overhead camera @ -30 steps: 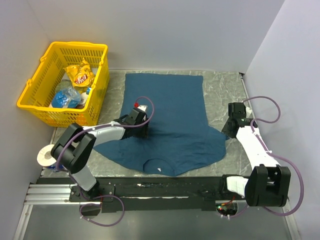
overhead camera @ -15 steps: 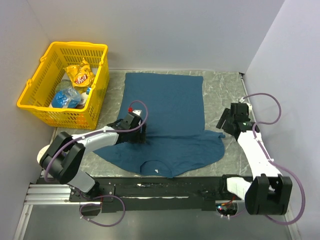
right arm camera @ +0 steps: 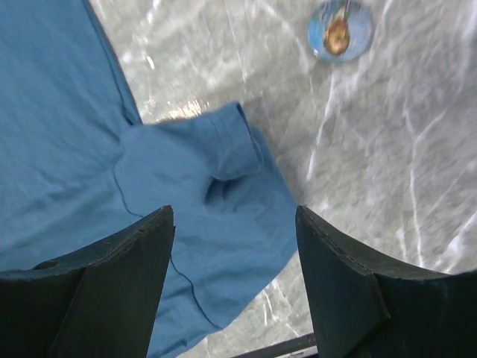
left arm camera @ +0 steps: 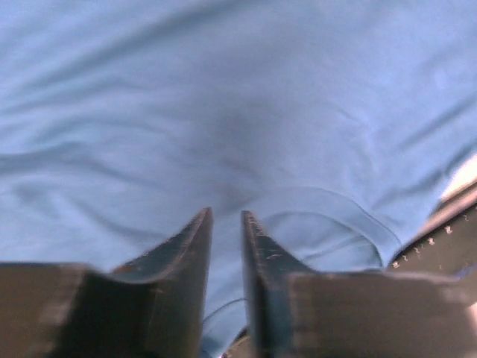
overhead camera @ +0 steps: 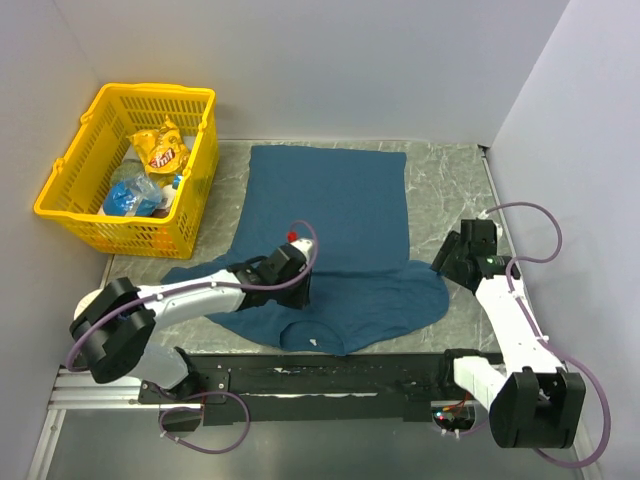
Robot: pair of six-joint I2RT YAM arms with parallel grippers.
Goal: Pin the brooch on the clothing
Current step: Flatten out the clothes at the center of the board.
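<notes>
The clothing (overhead camera: 340, 200) is a dark teal T-shirt spread flat on the grey table, with its neck and small white label (overhead camera: 318, 340) at the near edge. My left gripper (overhead camera: 303, 290) hovers low over the cloth just above the collar. In the left wrist view its fingers (left arm camera: 226, 215) stand a narrow gap apart, with only shirt fabric (left arm camera: 223, 97) showing between them. My right gripper (overhead camera: 447, 262) is open wide over the shirt's right sleeve (right arm camera: 231, 171), with nothing between its fingers (right arm camera: 235, 209). The brooch (right arm camera: 340, 30), a small round disc, lies on bare table beyond the sleeve.
A yellow basket (overhead camera: 60, 200) holding snack packets (overhead camera: 160, 150) stands at the back left. A roll of white tape (overhead camera: 92, 310) lies by the left arm's base. A black rail (overhead camera: 330, 375) runs along the near edge. Walls close in on three sides.
The left gripper has slid right and nearer, toward the collar, and its jaws have narrowed. The right gripper has opened and drawn back a little by the sleeve.
</notes>
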